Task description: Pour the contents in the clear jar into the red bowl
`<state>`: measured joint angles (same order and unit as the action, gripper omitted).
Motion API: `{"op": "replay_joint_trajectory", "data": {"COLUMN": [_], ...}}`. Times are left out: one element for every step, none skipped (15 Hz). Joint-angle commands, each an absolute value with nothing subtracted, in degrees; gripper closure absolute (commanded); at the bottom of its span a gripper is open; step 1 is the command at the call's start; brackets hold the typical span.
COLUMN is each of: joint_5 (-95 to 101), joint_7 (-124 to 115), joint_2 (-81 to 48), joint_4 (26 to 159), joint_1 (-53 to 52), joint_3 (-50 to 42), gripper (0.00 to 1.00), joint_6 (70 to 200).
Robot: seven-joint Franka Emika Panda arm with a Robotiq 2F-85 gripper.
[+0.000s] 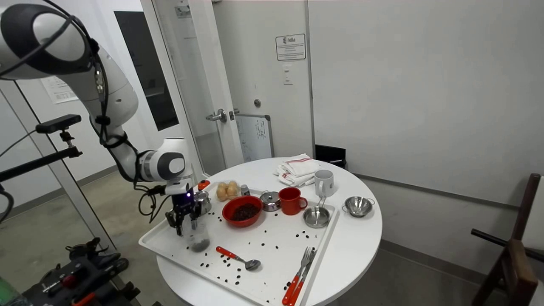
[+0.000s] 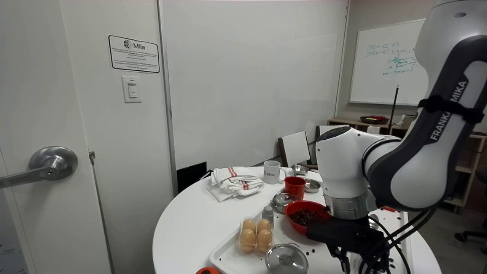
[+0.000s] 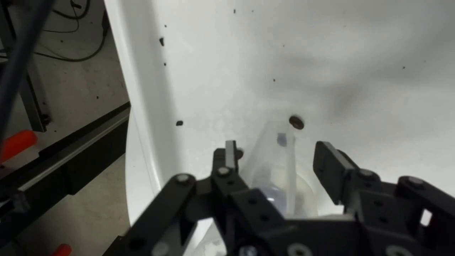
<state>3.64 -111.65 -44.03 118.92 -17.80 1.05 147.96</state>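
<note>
Clear jar [image 1: 198, 236], at eight o'clock from the red bowl [image 1: 229, 208] in an exterior view: probably light, stiff, slippery; pinch its wall squarely. The claw [image 3: 277, 153] stands parted, no grip evident.

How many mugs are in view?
2: the red mug on the tray beside the steel pot, and the Mila mug on the table by the folded towels. Others could be hidden behind the arm.
</note>
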Motion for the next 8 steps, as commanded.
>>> {"op": "replay_joint_trajectory", "data": {"joint_5": [0.47, -0.59, -2.47, -4.04, -5.82, -7.54, -9.01, -10.26], "joint_7": [-108.69, -108.09, -106.85, -106.34, -105.60, -105.28, -104.76, -104.05], "joint_2": [-43.88, -43.69, -43.30, -42.93, -42.27, -41.70, -40.79, -39.80], "joint_4": [119.77, 119.92, 120.25, 120.48, 120.94, 121.26, 121.82, 122.39], "joint_1": [-17.27, -16.79, -15.47, -14.96, -14.27, -13.72, -13.12, -12.56], "joint_3": [1.38, 1.78, 2.90, 3.33, 3.93, 4.33, 4.74, 5.05], "gripper": [0.73, 0.80, 0.89, 0.96, 0.99, 0.94, 0.94, 0.94], "joint_6": [150.41, 150.61, 150.93, 150.92, 150.80, 150.52, 150.50, 150.45]}}
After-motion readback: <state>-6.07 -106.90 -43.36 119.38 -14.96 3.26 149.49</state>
